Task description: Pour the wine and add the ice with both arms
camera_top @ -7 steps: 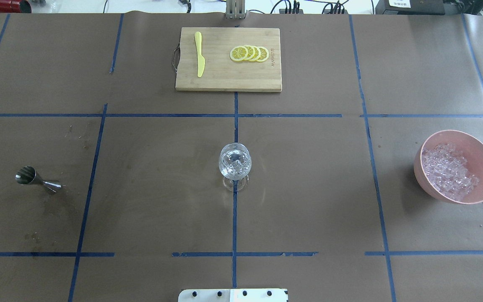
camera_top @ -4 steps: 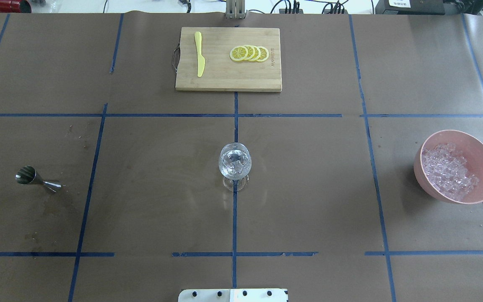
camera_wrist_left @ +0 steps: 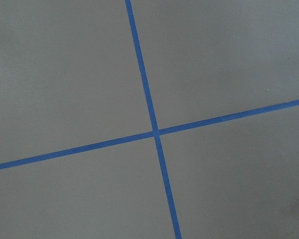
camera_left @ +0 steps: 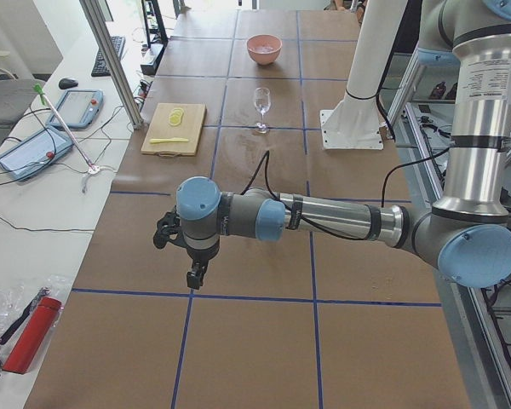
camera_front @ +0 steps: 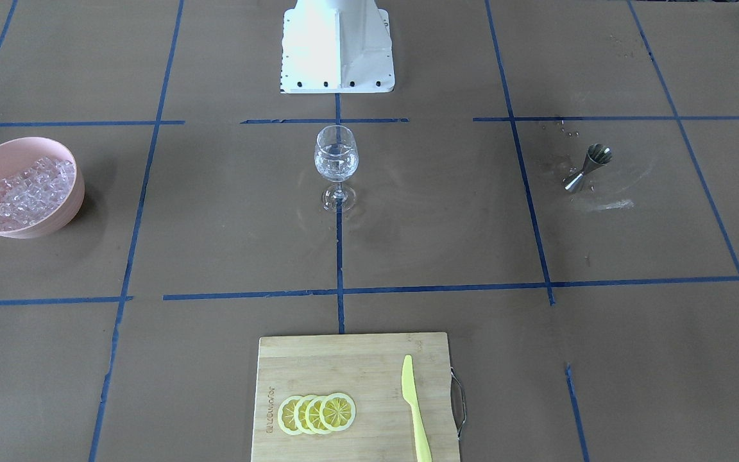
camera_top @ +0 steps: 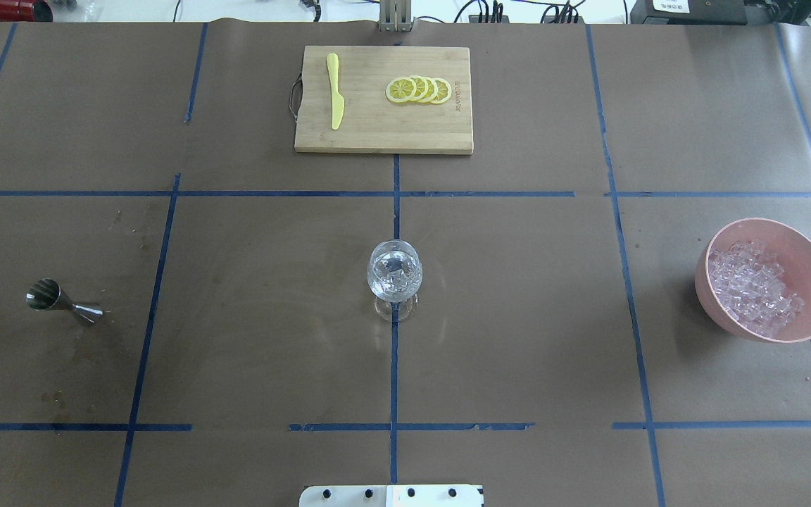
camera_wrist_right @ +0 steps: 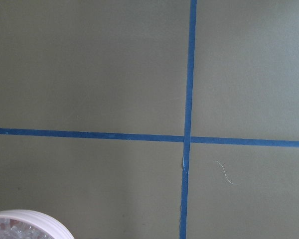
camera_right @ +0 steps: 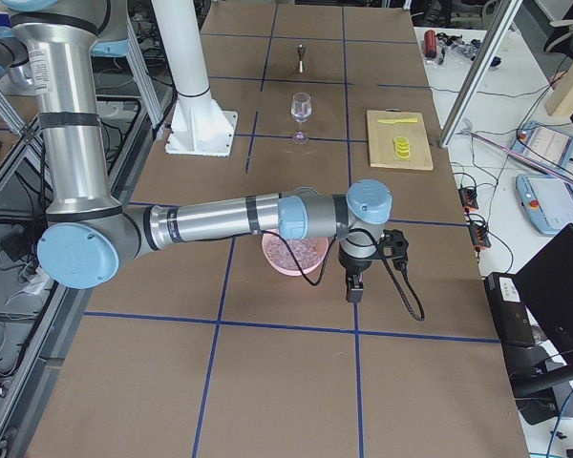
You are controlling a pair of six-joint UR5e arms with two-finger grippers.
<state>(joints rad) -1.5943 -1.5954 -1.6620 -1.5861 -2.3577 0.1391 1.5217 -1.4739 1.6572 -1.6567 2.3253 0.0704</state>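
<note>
The clear stemmed wine glass [camera_top: 394, 278] stands at the table's middle with glassy pieces in its bowl; it also shows in the front view [camera_front: 336, 160]. The ice [camera_top: 754, 290] fills a pink bowl [camera_top: 810, 264] at the right. My left arm [camera_left: 324, 217] reaches over the table's left end; its gripper [camera_left: 193, 277] points down, and I cannot tell if it is open. My right arm [camera_right: 220, 219] reaches past the bowl [camera_right: 294, 256]; its gripper [camera_right: 353, 289] hangs just beyond it, state unclear. Neither gripper shows in the overhead or front views.
A steel jigger [camera_top: 60, 301] stands upright at the left, with wet marks near it [camera_front: 600, 204]. A wooden cutting board [camera_top: 383, 134] at the far middle carries a yellow knife [camera_top: 335, 91] and lemon slices [camera_top: 419, 90]. The white base block [camera_front: 337, 48] is at the near edge.
</note>
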